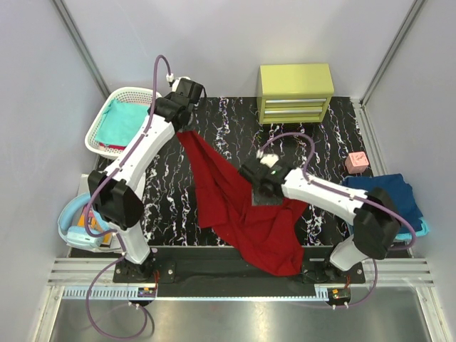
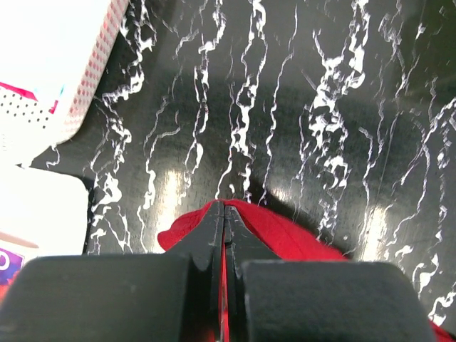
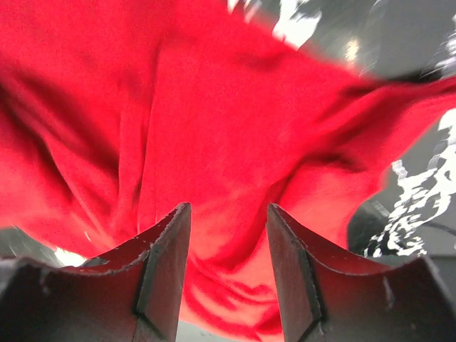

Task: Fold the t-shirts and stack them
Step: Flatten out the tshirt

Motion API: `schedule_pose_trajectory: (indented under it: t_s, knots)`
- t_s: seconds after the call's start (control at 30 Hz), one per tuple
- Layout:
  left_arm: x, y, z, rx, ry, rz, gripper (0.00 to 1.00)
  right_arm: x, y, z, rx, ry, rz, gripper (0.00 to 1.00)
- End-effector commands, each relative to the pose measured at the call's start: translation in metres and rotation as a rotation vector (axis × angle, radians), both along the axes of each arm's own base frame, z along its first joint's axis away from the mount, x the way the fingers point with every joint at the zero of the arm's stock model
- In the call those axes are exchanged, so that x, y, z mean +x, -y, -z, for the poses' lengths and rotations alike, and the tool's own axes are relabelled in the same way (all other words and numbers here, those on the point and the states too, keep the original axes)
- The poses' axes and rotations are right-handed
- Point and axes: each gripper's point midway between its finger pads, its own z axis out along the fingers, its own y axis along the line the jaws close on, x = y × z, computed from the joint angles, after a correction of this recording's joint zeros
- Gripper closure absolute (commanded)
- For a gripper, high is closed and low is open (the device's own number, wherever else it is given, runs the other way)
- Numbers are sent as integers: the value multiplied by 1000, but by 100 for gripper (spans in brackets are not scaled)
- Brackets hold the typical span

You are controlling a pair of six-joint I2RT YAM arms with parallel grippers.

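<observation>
A dark red t-shirt (image 1: 228, 203) hangs stretched in a long diagonal from the back left of the black marbled table toward the front edge. My left gripper (image 1: 184, 127) is shut on its upper corner, lifted beside the basket; in the left wrist view the jaws (image 2: 226, 208) pinch the red cloth (image 2: 285, 231). My right gripper (image 1: 258, 187) hovers over the shirt's middle. In the right wrist view, the fingers (image 3: 228, 214) stand open and the crumpled red cloth (image 3: 214, 121) fills the space beyond them. A teal t-shirt (image 1: 121, 122) lies in the basket. A navy t-shirt (image 1: 388, 191) rests at the right.
A white lattice basket (image 1: 100, 139) stands at the back left, and a yellow-green drawer cabinet (image 1: 296, 92) at the back. A small pink block (image 1: 356, 162) sits by the right edge. A light blue bowl-like object (image 1: 75, 226) sits off the table's left front.
</observation>
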Motion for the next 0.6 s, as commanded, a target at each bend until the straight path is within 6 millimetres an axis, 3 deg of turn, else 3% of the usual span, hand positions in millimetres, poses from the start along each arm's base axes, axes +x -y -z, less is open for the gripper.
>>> schedule_pose_trajectory:
  t_s: [0.0,0.23,0.57]
  knots:
    - [0,2,11,-9,-12,19,100,-34,-36,17,18,-48,-158,45]
    - [-1,3,18,-15,-23,20,100,-52,-46,30,15,-92,-183,47]
    - [-7,3,29,-18,-44,22,100,-47,-65,58,3,-133,-229,47]
